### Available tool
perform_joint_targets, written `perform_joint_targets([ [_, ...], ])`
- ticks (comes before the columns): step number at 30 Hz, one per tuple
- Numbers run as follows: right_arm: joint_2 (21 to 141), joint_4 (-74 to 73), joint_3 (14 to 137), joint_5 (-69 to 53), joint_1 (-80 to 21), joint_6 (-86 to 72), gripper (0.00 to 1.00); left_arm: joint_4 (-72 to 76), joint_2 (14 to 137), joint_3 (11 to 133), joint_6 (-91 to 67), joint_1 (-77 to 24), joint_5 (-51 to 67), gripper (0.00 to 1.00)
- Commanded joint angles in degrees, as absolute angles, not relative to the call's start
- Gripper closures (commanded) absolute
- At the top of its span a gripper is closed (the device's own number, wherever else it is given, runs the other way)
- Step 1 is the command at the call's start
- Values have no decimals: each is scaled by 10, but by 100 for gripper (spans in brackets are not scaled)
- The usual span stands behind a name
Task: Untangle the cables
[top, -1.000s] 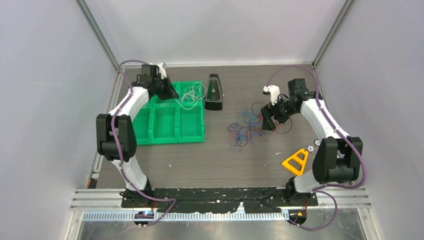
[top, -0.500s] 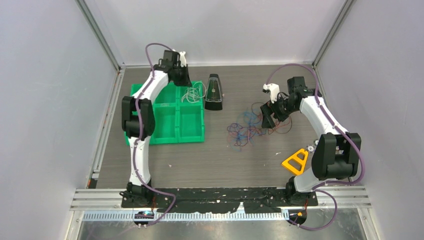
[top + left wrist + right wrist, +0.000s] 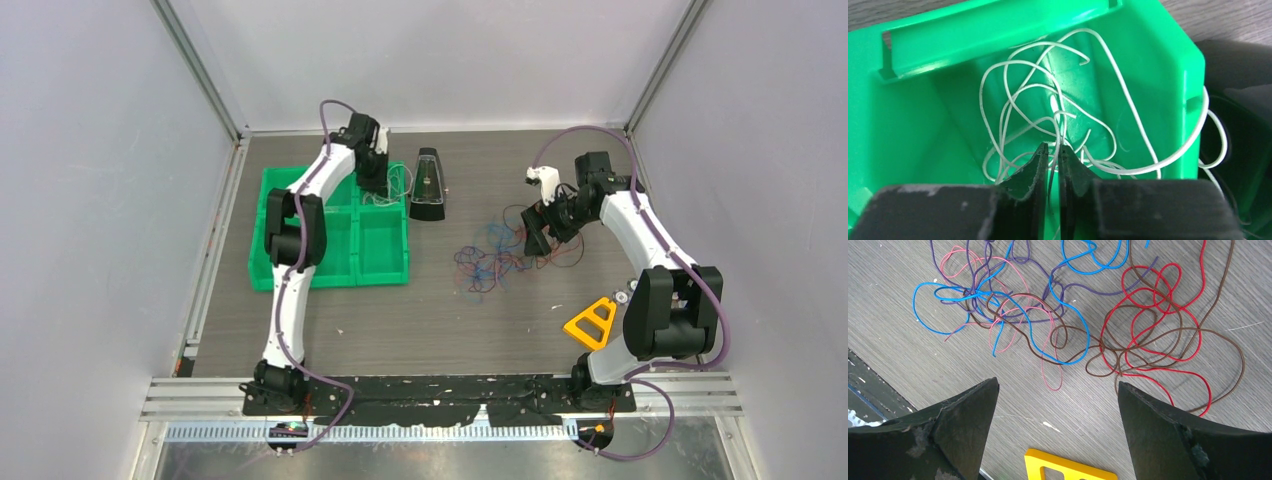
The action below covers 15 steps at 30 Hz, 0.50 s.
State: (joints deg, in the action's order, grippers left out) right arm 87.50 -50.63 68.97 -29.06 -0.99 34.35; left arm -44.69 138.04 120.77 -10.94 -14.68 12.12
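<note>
Cable (image 3: pixel 1138 172) between left fingers (image 3: pixel 1035 170), wrist view only

Thin white cable (image 3: pixel 1153 170) curls loosely in the green bin's (image 3: pixel 898 125) far right compartment, one loop spilling over its rim, a strand nipped between the left fingers (image 3: pixel 1030 170); blue, red, brown, pink, purple cables (image 3: pixel 1088 340) lie knotted on the table (image 3: pixel 923 360)

Green bin (image 3: pixel 908 115): glossy moulded plastic. White cable (image 3: pixel 1168 160) inside it: smooth sheath. Surface (image 3: pixel 898 365): matt grey wood-grain, probably laminate.
</note>
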Motion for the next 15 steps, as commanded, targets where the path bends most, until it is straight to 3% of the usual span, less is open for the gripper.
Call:
perform_joint_targets([
  [1,870,-515,714,-290,-8,348,5,-471,1368,1255,-80,-145,108,78],
  [3,868,-516,714,-290,-8,348,5,-465,1344,1249,-74,-145,114,67],
  [6,864,-515,715,-294,-8,350,5,-438,1289,1219,-66,-145,121,58],
  [15,859,-509,704,-309,-8,346,5,-411,1224,1201,-13,-145,155,56],
])
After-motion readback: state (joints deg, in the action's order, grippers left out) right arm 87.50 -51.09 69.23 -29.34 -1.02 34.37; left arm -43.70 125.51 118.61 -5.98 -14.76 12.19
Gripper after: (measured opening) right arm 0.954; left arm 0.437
